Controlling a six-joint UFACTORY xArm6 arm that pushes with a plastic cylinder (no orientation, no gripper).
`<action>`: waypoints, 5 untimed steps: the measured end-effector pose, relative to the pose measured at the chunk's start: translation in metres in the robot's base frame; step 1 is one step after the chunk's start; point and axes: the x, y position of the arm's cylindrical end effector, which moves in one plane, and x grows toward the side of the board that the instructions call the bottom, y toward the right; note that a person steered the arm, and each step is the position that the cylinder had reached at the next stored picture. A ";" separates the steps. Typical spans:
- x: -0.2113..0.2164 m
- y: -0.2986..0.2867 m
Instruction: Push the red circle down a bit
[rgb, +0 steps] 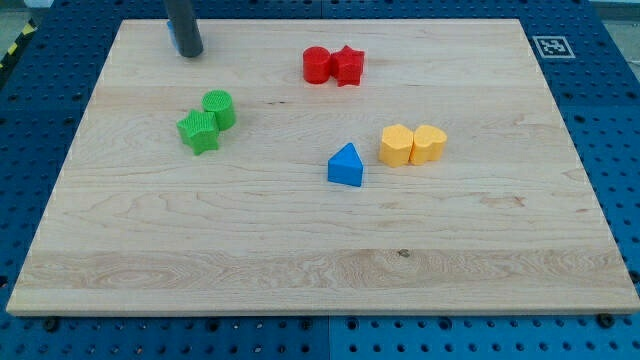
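Camera view puts the red circle (316, 64) well to the view's right of my tip (190, 53), touching the red star (348, 66). Round, the circle shows no long axis. The arm carries a bare rod, no claw.

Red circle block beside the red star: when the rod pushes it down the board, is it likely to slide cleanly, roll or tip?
The squat red circle block stands on its flat face, so probably slides rather than rolls or tips. It touches the red star block, which may get nudged. An off-centre push from my tip, now far toward the view's left, could make it slip sideways.
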 end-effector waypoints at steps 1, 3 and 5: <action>0.020 0.026; 0.051 0.041; 0.072 0.046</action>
